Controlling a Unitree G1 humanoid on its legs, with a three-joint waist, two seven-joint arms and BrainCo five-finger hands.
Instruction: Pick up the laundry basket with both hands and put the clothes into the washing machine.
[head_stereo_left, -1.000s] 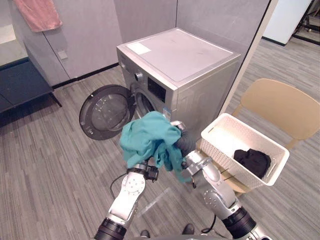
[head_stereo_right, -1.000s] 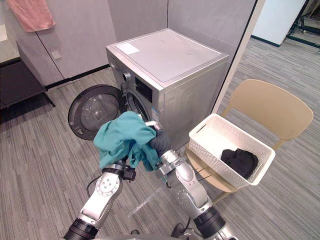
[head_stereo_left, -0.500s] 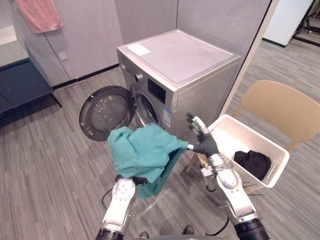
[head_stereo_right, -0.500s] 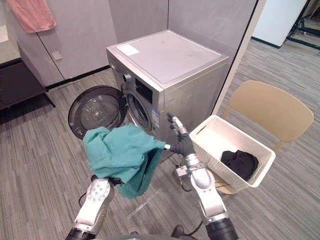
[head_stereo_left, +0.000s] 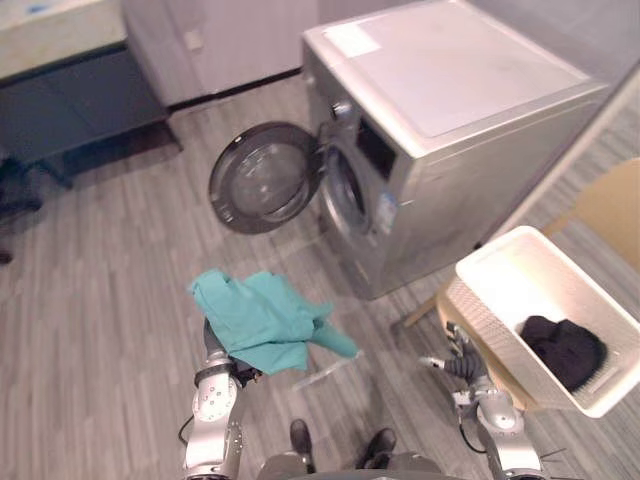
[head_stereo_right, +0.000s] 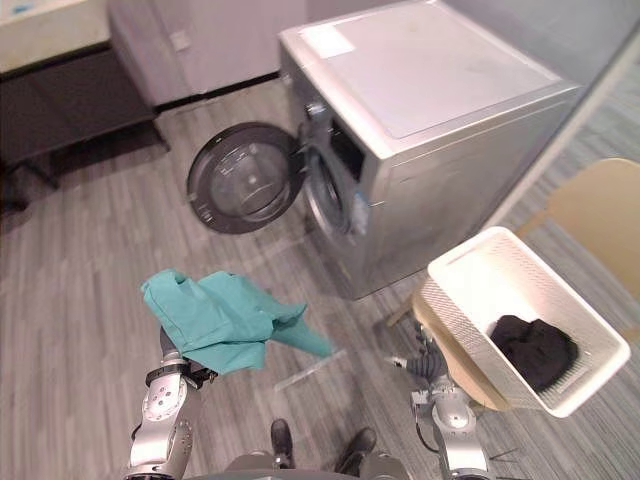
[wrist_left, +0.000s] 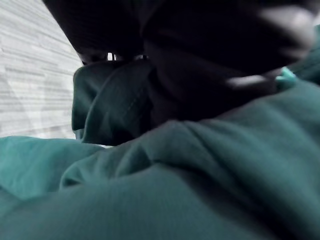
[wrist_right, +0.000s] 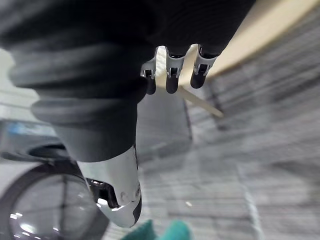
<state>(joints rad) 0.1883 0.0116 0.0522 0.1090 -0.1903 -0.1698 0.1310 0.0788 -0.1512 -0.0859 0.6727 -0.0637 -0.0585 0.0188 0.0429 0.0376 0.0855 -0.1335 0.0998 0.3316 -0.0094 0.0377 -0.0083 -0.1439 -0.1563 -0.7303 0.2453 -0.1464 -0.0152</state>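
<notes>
one crumpled teal cloth garment (head_stereo_left: 262, 322) hangs at the robot's left hand (wrist_left: 200, 60), low above the grey plank floor (head_stereo_left: 100, 280), short of the silver front-loading washing machine (head_stereo_left: 470, 110) w/ its round glass door (head_stereo_left: 262, 178) swung open. the hand's fingers are buried under the cloth, so its grip can't be told. the cloth looks soft, light and floppy, prob. apt to slide off; best bunched at the thick middle fold, not the trailing corner. a black garment (head_stereo_left: 563, 350) lies in the white perforated plastic basket (head_stereo_left: 485, 322) on the tan chair (head_stereo_left: 610, 200). the right hand (head_stereo_left: 462, 362), fingers (wrist_right: 170, 75) straight and empty, sits low by the chair's front. vs half a sec ago: the right hand was at the cloth's edge, now well apart; the camera has also tilted down.
</notes>
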